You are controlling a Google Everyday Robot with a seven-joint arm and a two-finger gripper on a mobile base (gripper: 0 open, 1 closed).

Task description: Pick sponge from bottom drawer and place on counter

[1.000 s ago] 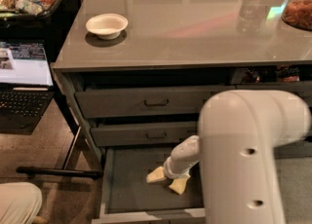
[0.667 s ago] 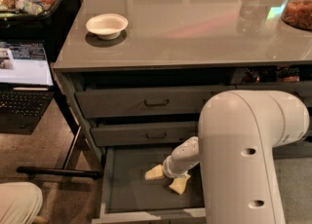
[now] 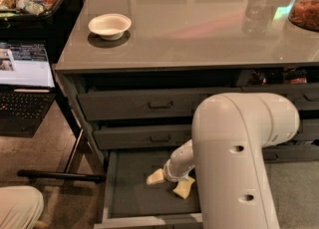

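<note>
Hidden: my own white arm (image 3: pixel 244 163) covers the right part of the bottom drawer (image 3: pixel 129 193), and the drawer's front is cut off below.
Arm: it reaches down and to the left into the drawer.
Claw (image 3: pixel 169 177): low on the drawer floor. I cannot tell how far open it is, but it grips nothing.
Sponge (image 3: pixel 183 187): a pale-yellow piece right against the claw, hard to tell apart from it.
Bench (image 3: pixel 199 29): above and beyond the claw.

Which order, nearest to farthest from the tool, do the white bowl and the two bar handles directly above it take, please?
The tool sits low in the bottom drawer.
1. Lower bar handle, just above it.
2. Upper bar handle, one drawer higher.
3. White bowl, on the counter, towards its left.
</note>
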